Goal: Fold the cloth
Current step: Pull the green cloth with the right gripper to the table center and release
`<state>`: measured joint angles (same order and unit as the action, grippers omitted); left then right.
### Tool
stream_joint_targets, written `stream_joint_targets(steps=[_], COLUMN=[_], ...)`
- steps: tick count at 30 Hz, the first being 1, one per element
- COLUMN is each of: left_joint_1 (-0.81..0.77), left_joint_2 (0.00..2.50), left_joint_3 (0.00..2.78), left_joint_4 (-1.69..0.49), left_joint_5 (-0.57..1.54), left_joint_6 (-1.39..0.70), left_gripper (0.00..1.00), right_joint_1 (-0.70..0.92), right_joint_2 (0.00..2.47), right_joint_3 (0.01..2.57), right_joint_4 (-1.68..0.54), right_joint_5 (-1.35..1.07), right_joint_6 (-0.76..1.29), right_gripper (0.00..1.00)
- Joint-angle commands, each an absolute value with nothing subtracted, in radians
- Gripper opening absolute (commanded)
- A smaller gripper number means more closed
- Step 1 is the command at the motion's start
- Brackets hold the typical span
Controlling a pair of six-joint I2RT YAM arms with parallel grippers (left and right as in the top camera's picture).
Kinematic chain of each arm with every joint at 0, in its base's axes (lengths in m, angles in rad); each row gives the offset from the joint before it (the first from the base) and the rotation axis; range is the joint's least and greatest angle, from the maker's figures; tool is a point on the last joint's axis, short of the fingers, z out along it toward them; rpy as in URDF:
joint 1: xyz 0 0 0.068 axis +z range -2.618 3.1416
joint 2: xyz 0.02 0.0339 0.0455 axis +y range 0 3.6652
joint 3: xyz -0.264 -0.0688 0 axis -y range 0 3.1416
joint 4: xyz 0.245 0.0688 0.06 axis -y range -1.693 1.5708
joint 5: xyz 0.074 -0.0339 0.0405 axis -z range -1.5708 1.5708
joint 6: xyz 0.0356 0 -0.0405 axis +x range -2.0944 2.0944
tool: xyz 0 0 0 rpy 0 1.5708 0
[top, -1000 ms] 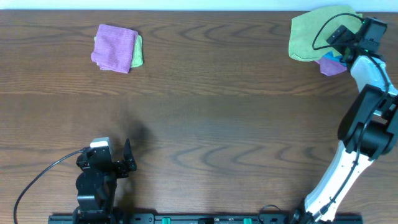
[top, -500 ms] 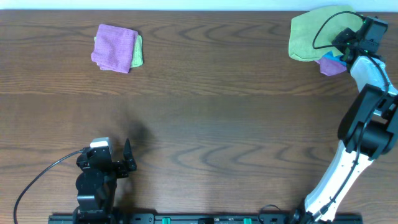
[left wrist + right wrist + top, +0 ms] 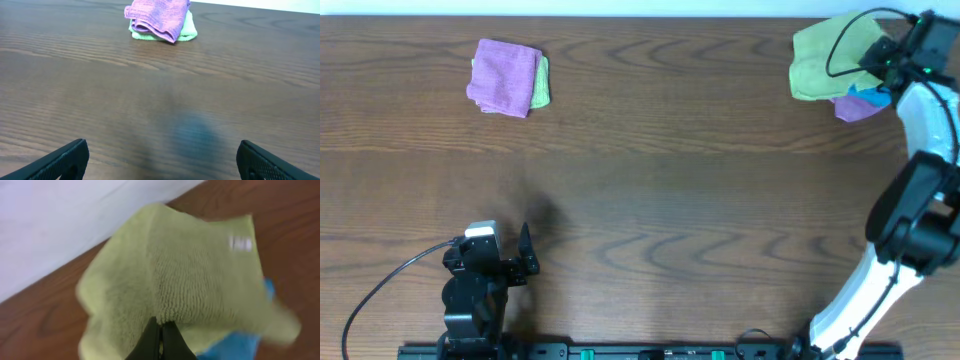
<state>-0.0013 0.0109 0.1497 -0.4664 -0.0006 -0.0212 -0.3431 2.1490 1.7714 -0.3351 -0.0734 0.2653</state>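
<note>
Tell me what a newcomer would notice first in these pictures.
The lime-green cloth at the table's far right corner stands out, pinched in the shut right gripper with a blue cloth beneath it. At the far left lies a folded purple cloth on a pale green one. The left gripper hangs open over bare wood near the front.

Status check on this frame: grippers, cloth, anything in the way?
Left gripper open, idle near front edge. Right gripper shut on the cloth, far right corner. Blue cloth and purple cloth peek out beneath it.
</note>
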Motion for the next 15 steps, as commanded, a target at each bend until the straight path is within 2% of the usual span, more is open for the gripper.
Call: stream_joint_targets(steps=[1, 15], left_joint_1=[-0.001, -0.001], left_joint_2=[0.004, 0.004], left_joint_3=[0.133, 0.133], left_joint_4=[-0.469, -0.469], left_joint_5=[-0.010, -0.010], left_joint_6=[-0.003, -0.003], left_gripper=[0.95, 0.96], right_joint_1=[-0.319, -0.160], right_joint_2=[2.064, 1.761], right_joint_3=[1.794, 1.794], right_joint_4=[-0.398, -0.871], right_joint_5=[-0.079, -0.079], right_joint_6=[0.172, 0.042], right_gripper=[0.01, 0.01])
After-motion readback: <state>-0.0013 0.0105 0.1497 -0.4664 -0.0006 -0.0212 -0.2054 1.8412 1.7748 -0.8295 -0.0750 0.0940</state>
